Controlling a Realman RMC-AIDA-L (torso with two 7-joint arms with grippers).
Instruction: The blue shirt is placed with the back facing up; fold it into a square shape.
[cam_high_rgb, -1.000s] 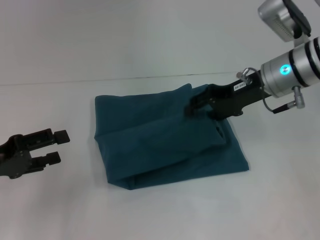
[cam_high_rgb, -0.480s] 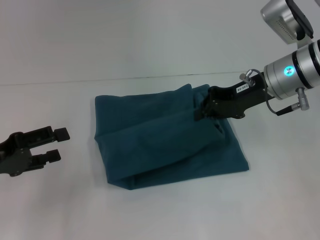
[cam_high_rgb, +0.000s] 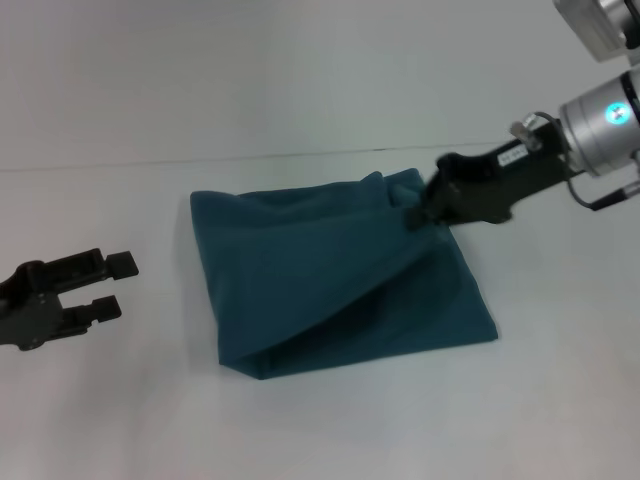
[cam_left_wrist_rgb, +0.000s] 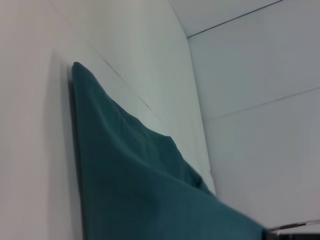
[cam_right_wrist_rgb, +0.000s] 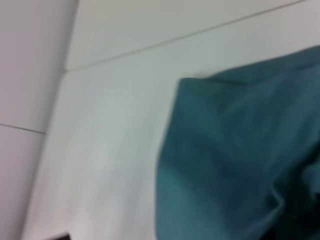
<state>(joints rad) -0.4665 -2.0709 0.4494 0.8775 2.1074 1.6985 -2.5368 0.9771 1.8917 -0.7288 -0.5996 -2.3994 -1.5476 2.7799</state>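
Observation:
The blue shirt lies folded into a rough rectangle on the white table, in the middle of the head view. My right gripper is at the shirt's far right corner, shut on a pinch of the top layer, which is pulled taut and slightly lifted toward it. My left gripper is open and empty, high over the table, well to the left of the shirt. The shirt also shows in the left wrist view and in the right wrist view.
The white table ends at a far edge against a pale wall. Bare table lies on all sides of the shirt.
My right gripper has moved right and back toward the shirt's far right corner, drawing the top layer with it and smoothing the fold. The left gripper has stayed in place.

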